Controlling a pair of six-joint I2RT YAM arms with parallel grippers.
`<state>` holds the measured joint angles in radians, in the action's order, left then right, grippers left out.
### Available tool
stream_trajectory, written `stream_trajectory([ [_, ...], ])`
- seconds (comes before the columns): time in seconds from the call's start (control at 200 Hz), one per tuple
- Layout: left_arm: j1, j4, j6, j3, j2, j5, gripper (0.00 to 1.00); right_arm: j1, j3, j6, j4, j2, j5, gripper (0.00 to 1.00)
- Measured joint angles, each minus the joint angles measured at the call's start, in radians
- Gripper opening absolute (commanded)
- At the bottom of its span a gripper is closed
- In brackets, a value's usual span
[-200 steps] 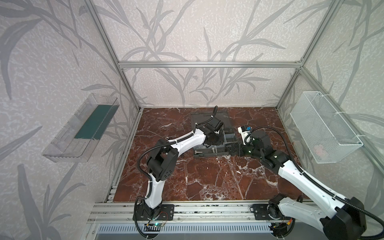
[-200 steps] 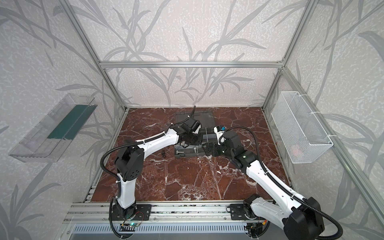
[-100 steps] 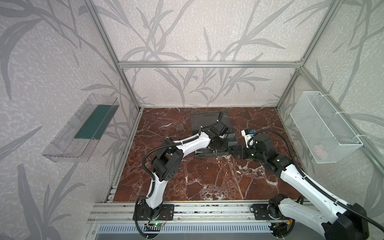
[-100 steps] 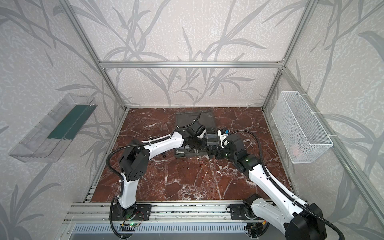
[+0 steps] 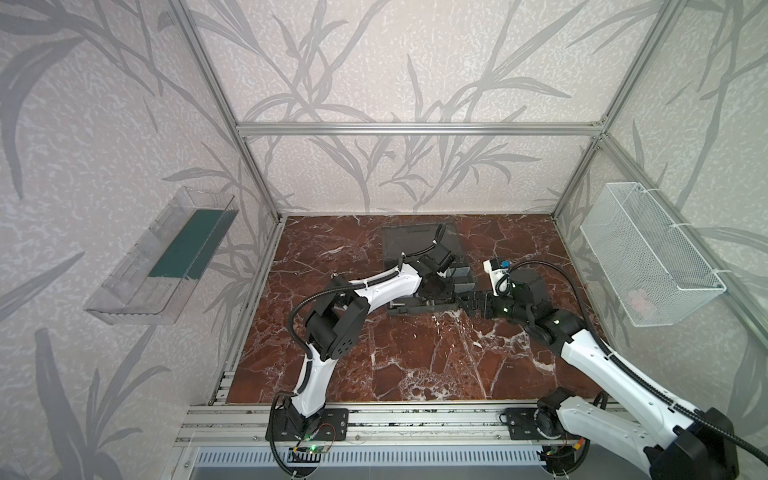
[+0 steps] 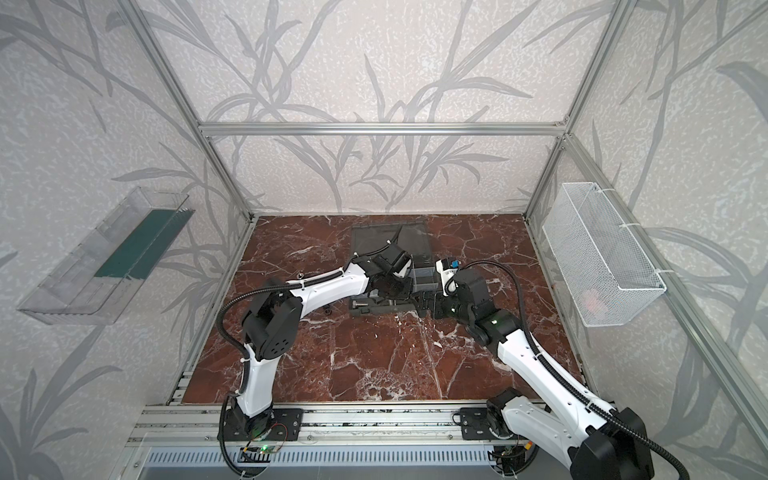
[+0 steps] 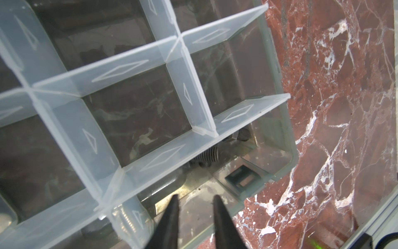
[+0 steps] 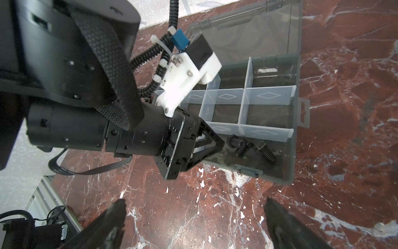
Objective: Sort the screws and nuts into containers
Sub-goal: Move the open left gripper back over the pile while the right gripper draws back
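The dark grey organizer case (image 5: 419, 308) (image 6: 374, 311) lies open on the marble, its lid (image 5: 415, 241) flat behind it. Translucent dividers (image 7: 129, 71) (image 8: 267, 94) split it into containers. Black screws (image 8: 266, 153) (image 7: 207, 154) lie in the front corner container. A silver screw (image 7: 126, 217) shows through a divider. My left gripper (image 7: 196, 197) (image 8: 223, 143) (image 5: 432, 286) hangs low over that front row, open a little, with nothing between its fingers. My right gripper (image 8: 193, 207) (image 5: 469, 301) is wide open over bare marble beside the case. Nuts are too small to make out.
A clear wall tray (image 5: 166, 257) hangs on the left wall and a white wire-mesh basket (image 5: 648, 257) on the right wall. Small loose parts (image 6: 328, 309) (image 6: 298, 274) lie on the marble left of the case. Both arms crowd the case's front edge.
My left gripper has come down and forward to the case's front row, and its jaws have parted from shut. The right gripper has stayed wide open beside the case.
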<state>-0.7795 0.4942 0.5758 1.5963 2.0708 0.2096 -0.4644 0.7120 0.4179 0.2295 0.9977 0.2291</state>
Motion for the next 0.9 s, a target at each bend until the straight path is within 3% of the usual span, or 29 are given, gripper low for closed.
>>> stream_trajectory([
  [0.18,0.011,0.006,0.0,0.0,0.0,0.0,0.38,0.006,-0.001,0.0,-0.001,0.0,0.0,0.99],
  [0.435,0.048,0.029,-0.011,-0.003,-0.045,-0.015,0.55,0.008,-0.001,0.0,-0.002,0.0,0.01,0.99],
  [0.9,0.247,0.024,-0.054,-0.214,-0.383,-0.11,0.81,-0.018,0.041,-0.007,-0.034,0.078,0.037,0.99],
])
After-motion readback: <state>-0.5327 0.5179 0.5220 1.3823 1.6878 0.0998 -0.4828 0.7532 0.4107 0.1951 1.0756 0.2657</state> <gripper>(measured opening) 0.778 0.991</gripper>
